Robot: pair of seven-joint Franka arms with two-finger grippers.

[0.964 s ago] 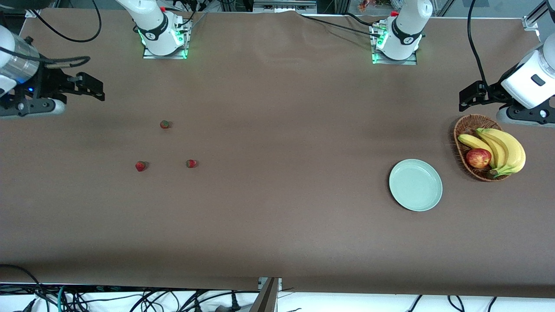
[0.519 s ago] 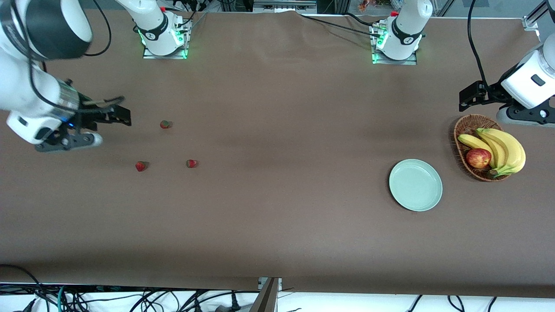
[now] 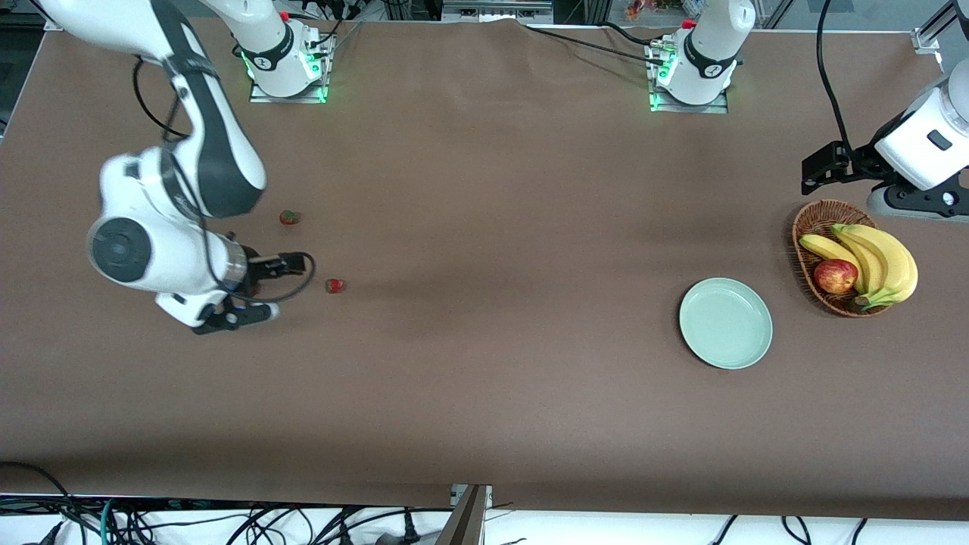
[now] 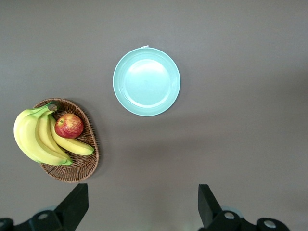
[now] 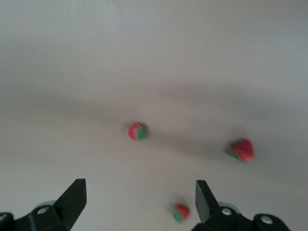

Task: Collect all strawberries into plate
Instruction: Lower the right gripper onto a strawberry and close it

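Note:
Three strawberries lie on the brown table toward the right arm's end. The front view shows two, one farther from the camera and one nearer; my right hand hides the third. The right wrist view shows all three. My right gripper is open and empty, over the table among the berries. The mint-green plate is empty toward the left arm's end. My left gripper is open and empty, waiting up in the air beside the basket.
A brown wicker basket beside the plate holds bananas and a red-yellow apple. Bare brown table lies between the berries and the plate.
My right arm has swung in from the table's end and come over the strawberries, now covering one in the front view. The left arm, plate and basket have not moved.

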